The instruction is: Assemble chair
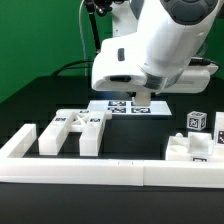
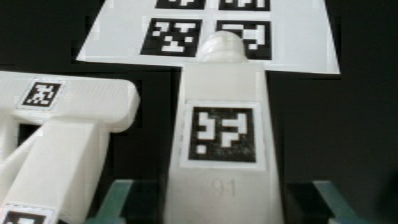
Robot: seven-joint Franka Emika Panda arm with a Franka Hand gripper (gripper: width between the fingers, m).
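In the wrist view a long white chair bar (image 2: 221, 130) with a square tag runs out from between my fingers (image 2: 128, 200). Its tapered far end is above the marker board (image 2: 125, 35). My gripper (image 2: 228, 205) is shut on the bar's near end, low over the black table. A second chair piece (image 2: 68, 110), cube-ended and tagged, lies close beside the bar. In the exterior view the gripper (image 1: 143, 98) hangs just in front of the marker board (image 1: 118, 106), and the arm hides all but the end of the held bar.
Blocky white chair parts (image 1: 70, 130) stand at the exterior view's left. More parts (image 1: 195, 148) and a tagged cube (image 1: 196, 121) sit at its right. A long low white rail (image 1: 100, 172) borders the table's near edge.
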